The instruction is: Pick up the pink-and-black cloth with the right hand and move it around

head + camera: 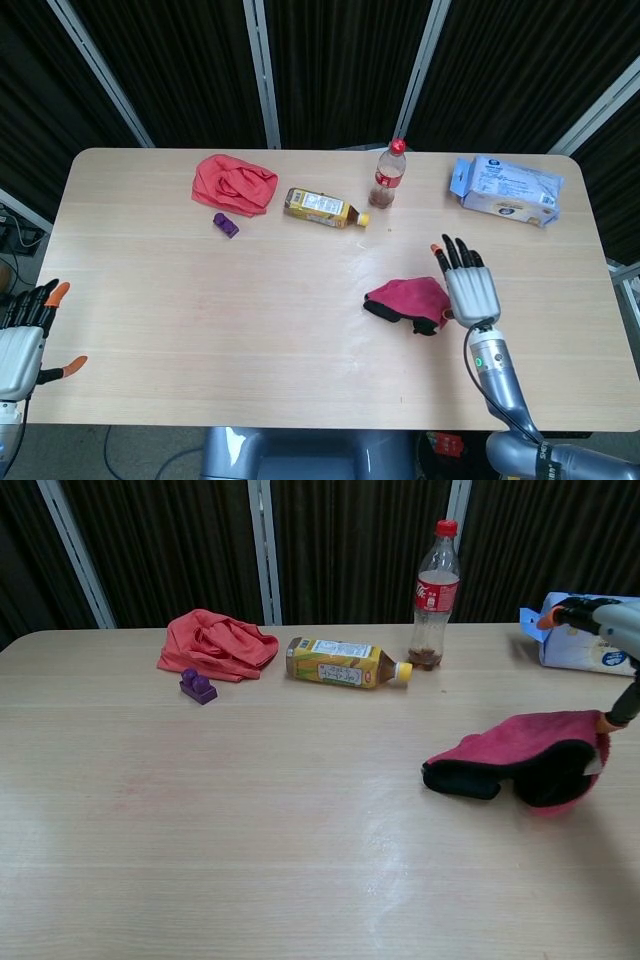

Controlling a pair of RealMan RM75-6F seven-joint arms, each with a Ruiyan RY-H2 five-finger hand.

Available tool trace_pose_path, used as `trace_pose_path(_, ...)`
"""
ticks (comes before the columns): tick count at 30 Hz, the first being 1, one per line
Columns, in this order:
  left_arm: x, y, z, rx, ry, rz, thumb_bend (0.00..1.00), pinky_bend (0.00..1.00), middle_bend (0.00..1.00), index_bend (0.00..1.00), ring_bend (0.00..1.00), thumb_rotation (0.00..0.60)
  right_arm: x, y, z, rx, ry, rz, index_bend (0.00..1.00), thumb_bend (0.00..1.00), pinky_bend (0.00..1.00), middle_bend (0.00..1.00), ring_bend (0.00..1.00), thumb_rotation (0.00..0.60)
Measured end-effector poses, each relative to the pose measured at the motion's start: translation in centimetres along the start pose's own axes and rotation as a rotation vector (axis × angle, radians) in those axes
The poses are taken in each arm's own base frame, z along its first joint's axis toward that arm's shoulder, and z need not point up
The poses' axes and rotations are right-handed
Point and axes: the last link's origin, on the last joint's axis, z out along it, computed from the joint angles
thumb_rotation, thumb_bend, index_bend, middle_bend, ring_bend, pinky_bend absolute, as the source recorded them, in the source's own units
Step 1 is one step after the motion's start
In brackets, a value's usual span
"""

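Right robot hand (470, 290) spread, seemingly touching pink-and-black cloth (406, 302).

Grey right hand (471, 292), black fingers, orange tips, silver forearm, green light

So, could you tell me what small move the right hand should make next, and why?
Probably bring the right hand back left over the pink-and-black cloth and close on it. The cloth lies slack on the table, and the hand sits at its right edge with fingers spread and extended, apparently gripping nothing. Whether a fingertip touches the cloth's edge in the chest view is unclear.
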Motion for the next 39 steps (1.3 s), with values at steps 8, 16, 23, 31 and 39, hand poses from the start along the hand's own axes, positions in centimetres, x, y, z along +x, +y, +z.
trace_pose_path(8, -0.1, 0.0, 0.0, 0.002, 0.0, 0.008, 0.0, 0.0, 0.0, 0.0, 0.0, 0.6, 1.7, 3.8, -2.2, -0.06, 0.012, 0.032, 0.08, 0.01, 0.18, 0.0, 0.0, 0.6)
trace_pose_path(16, -0.1, 0.1, -0.1, 0.002, 0.001, 0.013, 0.0, 0.0, 0.0, 0.0, 0.0, 0.6, 2.2, 6.4, -4.8, -0.083, 0.006, 0.035, 0.08, 0.01, 0.18, 0.0, 0.0, 0.6)
trace_pose_path(23, -0.1, 0.1, -0.1, -0.004, 0.001, 0.016, 0.0, 0.0, 0.0, 0.01, 0.0, 0.6, 2.5, 7.8, -7.1, -0.071, 0.023, 0.033, 0.02, 0.0, 0.18, 0.0, 0.0, 0.6)
trace_pose_path(31, 0.0, 0.0, -0.1, -0.016, 0.003, 0.027, 0.0, 0.0, 0.0, 0.0, 0.0, 0.6, 3.1, 9.1, -10.8, -0.03, 0.093, 0.02, 0.0, 0.0, 0.13, 0.0, 0.0, 0.6)
trace_pose_path(39, -0.1, -0.2, 0.0, -0.032, -0.007, 0.104, 0.0, 0.0, 0.0, 0.0, 0.0, 0.6, 3.0, 10.9, -15.2, -0.061, 0.085, 0.046, 0.0, 0.0, 0.07, 0.0, 0.0, 0.6)
